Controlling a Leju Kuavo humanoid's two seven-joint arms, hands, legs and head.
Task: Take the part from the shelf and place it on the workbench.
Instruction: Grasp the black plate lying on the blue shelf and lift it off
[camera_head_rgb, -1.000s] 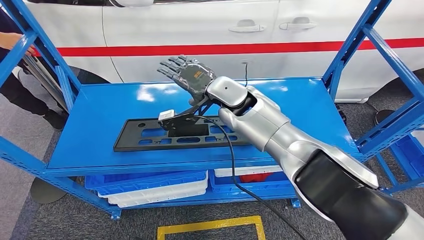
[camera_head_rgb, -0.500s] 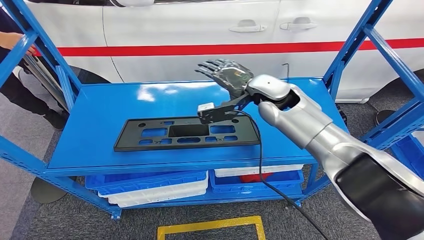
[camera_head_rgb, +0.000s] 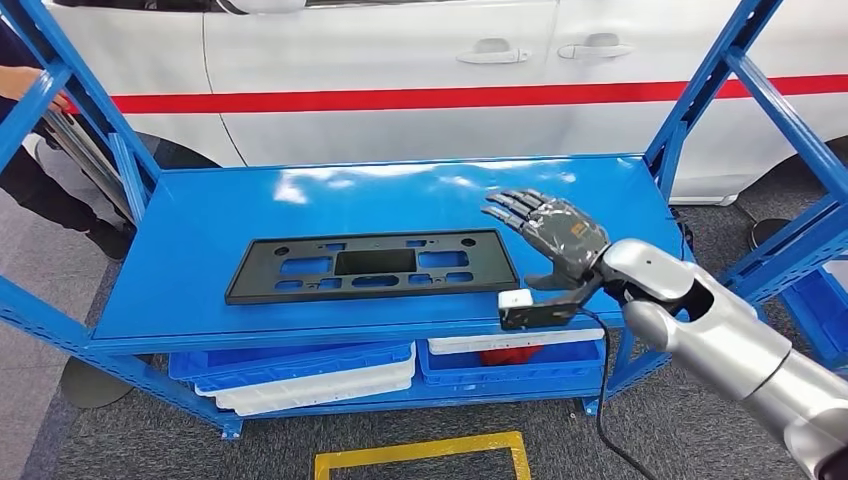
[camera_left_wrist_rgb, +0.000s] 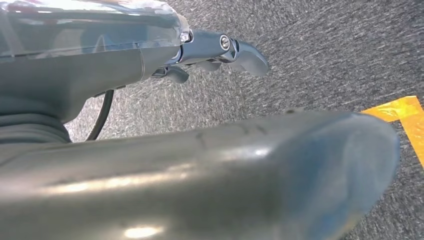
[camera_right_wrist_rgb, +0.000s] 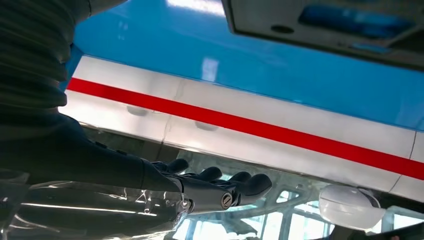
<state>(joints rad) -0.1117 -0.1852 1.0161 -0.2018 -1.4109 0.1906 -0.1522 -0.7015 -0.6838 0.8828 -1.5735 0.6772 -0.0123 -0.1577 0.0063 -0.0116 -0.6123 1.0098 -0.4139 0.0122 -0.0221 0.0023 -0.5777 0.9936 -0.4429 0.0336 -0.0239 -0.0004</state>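
Lots of open blue shelf (camera_head_rgb: 200, 250) top left, far and right of the black part (camera_head_rgb: 370, 264). Slanted blue frame posts (camera_head_rgb: 730, 95) box in both ends, and the white car (camera_head_rgb: 400, 60) blocks the far side.

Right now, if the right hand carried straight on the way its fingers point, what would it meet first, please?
Probably the white car: the right hand is open beside the black part's right end, fingers pointing left and away above the blue shelf; its height is unclear.
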